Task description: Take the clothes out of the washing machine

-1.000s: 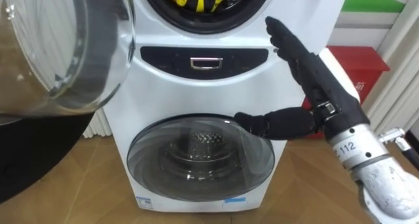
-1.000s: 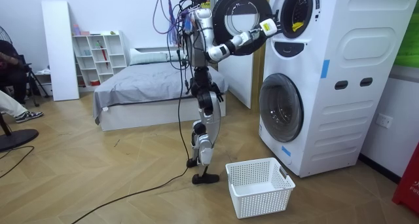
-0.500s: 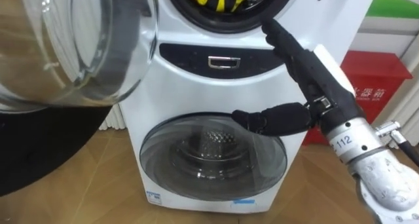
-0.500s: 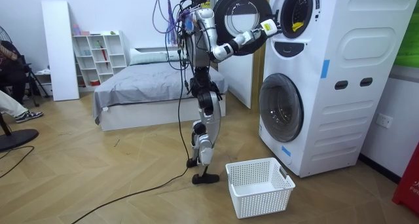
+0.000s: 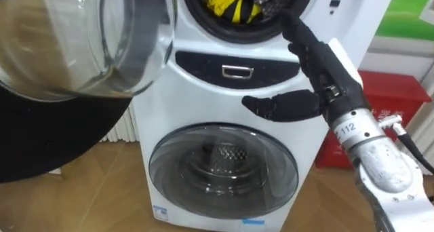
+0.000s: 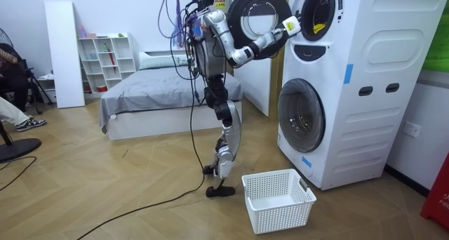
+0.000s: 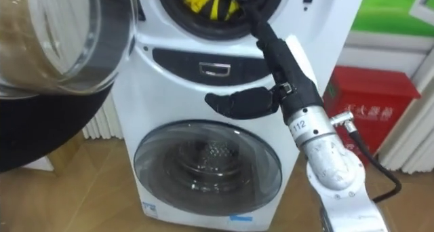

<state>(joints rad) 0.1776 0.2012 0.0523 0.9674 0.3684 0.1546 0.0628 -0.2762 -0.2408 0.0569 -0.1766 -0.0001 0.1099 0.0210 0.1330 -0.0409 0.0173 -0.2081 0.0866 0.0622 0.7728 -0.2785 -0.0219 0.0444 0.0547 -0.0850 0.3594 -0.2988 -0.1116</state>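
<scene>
The robot's right hand [image 5: 320, 64] is unclenched, holding nothing: its straight dark fingers [image 5: 303, 36] lie on the lower rim of the upper drum opening [image 5: 203, 25] of the tall white stacked washing machine [image 5: 203, 89], thumb stuck out sideways. Whether the fingertips touch the bunched yellow-and-black clothes [image 5: 229, 3] inside the drum, cut off at the top edge, is unclear. The swung-open round glass door [image 5: 88, 42] stands left, and the lower porthole door [image 5: 224, 167] is closed. A white plastic lattice basket [image 6: 277, 198] sits on the floor.

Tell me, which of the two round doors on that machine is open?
The upper door, swung out to the left, with yellow-and-black clothes showing inside the machine. The lower door is shut.
</scene>
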